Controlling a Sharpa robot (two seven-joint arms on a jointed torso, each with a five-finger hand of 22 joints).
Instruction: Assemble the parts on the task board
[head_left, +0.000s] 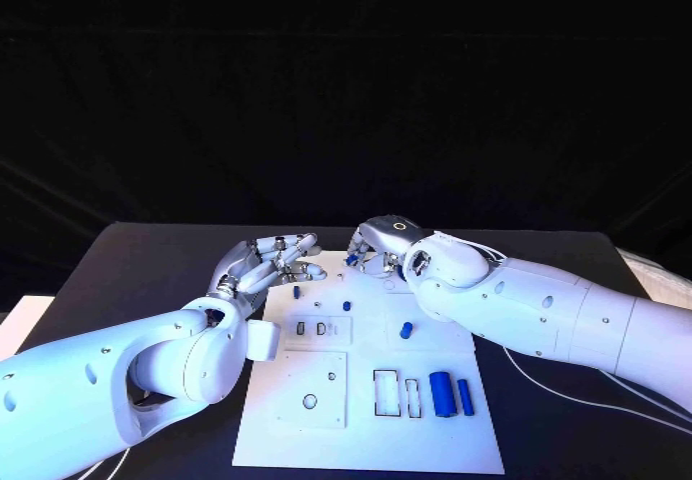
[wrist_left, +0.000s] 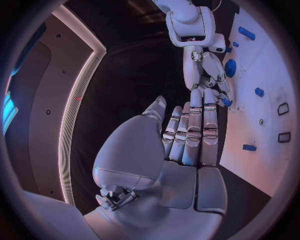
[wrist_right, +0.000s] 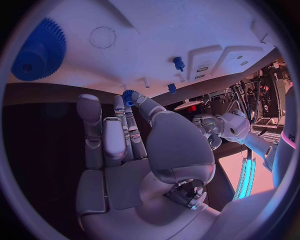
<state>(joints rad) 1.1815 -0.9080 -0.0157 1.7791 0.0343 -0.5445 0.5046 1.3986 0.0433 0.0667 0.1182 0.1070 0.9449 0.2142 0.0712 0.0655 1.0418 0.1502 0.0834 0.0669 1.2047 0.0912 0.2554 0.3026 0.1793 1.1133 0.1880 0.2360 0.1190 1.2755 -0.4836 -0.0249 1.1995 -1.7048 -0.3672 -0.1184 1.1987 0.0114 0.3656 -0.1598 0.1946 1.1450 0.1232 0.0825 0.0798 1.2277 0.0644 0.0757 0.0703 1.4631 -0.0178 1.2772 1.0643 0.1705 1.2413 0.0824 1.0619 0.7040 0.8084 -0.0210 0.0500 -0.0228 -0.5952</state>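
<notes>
Two blue cylinders (head_left: 451, 395) lie at the task board's (head_left: 433, 450) near edge. My right hand (head_left: 378, 250) pinches a small gear (wrist_right: 129, 96) at the far edge, awaiting seating; my left hand (head_left: 274, 262) is open, holding nothing.

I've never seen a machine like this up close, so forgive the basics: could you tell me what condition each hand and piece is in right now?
left hand: open, fingers extended, holding nothing, over the board's far left edge.
right hand: pinching a small blue gear at its fingertips, at the board's far edge.
task board: flat on the table.
large blue gear: on the board, untouched.
two blue cylinders: lying side by side, untouched.
rectangular slot: empty.
</notes>
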